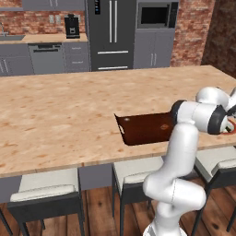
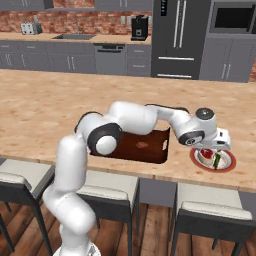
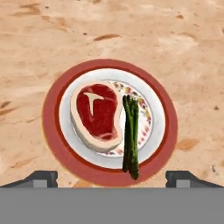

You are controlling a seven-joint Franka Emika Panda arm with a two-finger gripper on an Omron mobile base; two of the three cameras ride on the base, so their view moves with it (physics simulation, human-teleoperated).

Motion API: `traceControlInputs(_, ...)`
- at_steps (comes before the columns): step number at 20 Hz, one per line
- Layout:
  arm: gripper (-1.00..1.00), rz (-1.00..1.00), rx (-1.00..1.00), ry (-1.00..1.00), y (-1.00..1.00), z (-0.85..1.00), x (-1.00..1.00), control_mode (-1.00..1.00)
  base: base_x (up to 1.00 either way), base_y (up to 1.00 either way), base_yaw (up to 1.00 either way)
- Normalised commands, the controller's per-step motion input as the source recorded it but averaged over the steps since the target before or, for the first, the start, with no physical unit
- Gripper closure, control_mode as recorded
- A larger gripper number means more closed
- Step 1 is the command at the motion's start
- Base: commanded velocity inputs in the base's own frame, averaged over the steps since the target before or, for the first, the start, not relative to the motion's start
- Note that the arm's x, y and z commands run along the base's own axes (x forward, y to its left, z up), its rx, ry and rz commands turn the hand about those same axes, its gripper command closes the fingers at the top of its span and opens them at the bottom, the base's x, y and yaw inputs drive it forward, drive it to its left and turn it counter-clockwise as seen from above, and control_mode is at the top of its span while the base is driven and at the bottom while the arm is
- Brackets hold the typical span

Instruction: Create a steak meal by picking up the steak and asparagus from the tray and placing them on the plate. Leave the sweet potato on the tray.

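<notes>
In the hand view, the round white plate with a red-orange rim [image 3: 109,122] is seen straight ahead of the wide-open, empty two-finger gripper [image 3: 111,178]. On it the pinkish-red, fat-rimmed steak [image 3: 97,115] lies at 9 o'clock of the dark green asparagus bundle [image 3: 131,136], whose long axis runs 12 to 6. No writing can be read.

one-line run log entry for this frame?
steak on plate | asparagus on plate beside steak | gripper open, above plate | sweet potato on tray
</notes>
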Motion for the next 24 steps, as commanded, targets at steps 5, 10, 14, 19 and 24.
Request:
traceControlInputs(5, -1.0, 0.02, -0.1, -0.08, 0.87, 0.31, -0.73, -1.0, 0.0, 0.0, 0.0)
traceControlInputs(10, -1.0, 0.0, -0.07, -0.14, 0.78, 0.61, -0.67, -1.0, 0.0, 0.0, 0.0)
traceControlInputs(14, -1.0, 0.01, -0.04, -0.23, 0.63, 0.84, -0.55, -1.0, 0.0, 0.0, 0.0)
traceControlInputs(19, -1.0, 0.0, 0.0, -0.13, 0.52, 1.0, -0.48, -1.0, 0.0, 0.0, 0.0)
traceControlInputs(24, -1.0, 0.0, 0.0, -0.08, 0.3, 0.69, -0.45, -1.0, 0.0, 0.0, 0.0)
